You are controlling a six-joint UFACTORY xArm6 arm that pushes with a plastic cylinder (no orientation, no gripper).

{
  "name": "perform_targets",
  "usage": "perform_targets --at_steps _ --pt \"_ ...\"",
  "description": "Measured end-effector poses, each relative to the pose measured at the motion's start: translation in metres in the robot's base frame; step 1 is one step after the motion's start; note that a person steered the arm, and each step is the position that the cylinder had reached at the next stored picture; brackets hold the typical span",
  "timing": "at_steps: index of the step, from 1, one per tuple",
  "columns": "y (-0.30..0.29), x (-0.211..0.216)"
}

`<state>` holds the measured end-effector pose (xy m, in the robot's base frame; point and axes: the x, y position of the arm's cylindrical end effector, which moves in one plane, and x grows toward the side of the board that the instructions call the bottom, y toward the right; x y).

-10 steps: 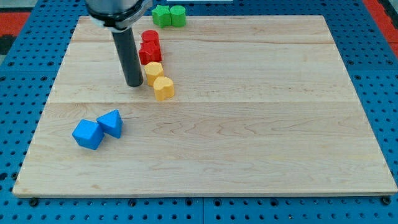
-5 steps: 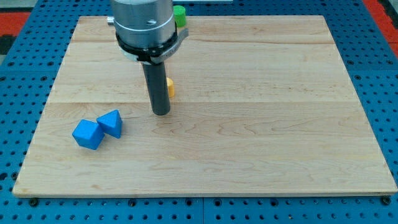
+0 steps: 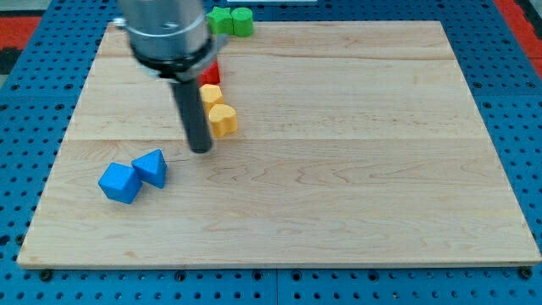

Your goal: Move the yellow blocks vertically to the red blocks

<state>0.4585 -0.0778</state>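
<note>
Two yellow blocks stand in a column near the board's upper middle: one (image 3: 211,94) above, one (image 3: 223,120) below, touching. Right above them a red block (image 3: 212,74) shows only in part; the arm hides the rest of the red blocks. My tip (image 3: 201,149) rests on the board just below and to the left of the lower yellow block, a small gap apart from it.
Two green blocks (image 3: 231,20) sit at the board's top edge. Two blue blocks (image 3: 118,183) (image 3: 152,167) lie touching at the lower left, left of my tip. The wooden board (image 3: 356,169) lies on a blue pegboard.
My tip moved down past the yellow blocks, then shifted slightly left and up. The blocks stand where they were.
</note>
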Motion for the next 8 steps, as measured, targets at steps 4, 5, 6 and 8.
perform_targets --at_steps 4,5,6,8 --pt "-0.007 -0.035" --pt "-0.003 -0.016" --pt "-0.006 -0.006" --pt "-0.02 -0.024"
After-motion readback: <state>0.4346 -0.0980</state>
